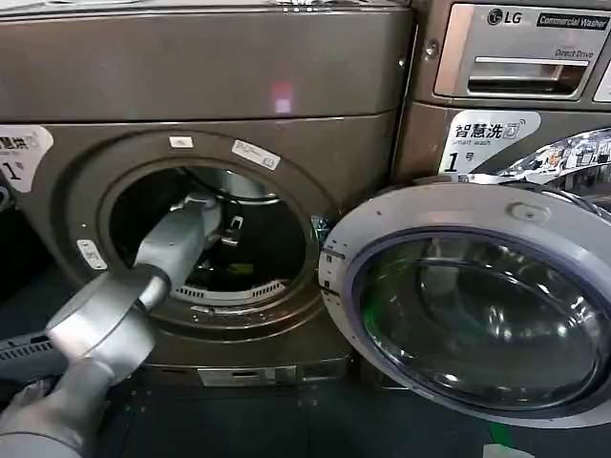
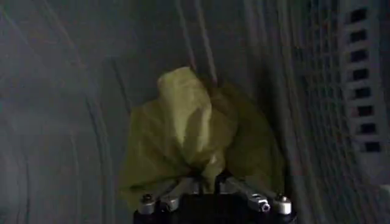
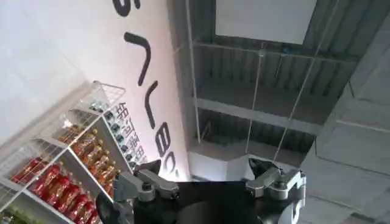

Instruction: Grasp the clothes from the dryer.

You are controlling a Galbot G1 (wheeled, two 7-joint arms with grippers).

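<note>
Your left gripper (image 2: 210, 182) is deep inside the dryer (image 1: 205, 86), fingers pinched on the bunched yellow-green clothes (image 2: 195, 131) near the drum wall, so the grasp looks made and only the pull-out remains. Your arm fills much of the round opening (image 1: 105, 205), and the open door (image 1: 477, 305) hangs right; your right gripper (image 3: 207, 189) idles spread apart, aimed at the ceiling.

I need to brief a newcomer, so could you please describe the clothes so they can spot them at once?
Find the dryer, its round door swung open. The left gripper is inside its drum, shut on the clothes: a small, crumpled yellow-green cloth, the only bright thing against the grey drum walls.
</note>
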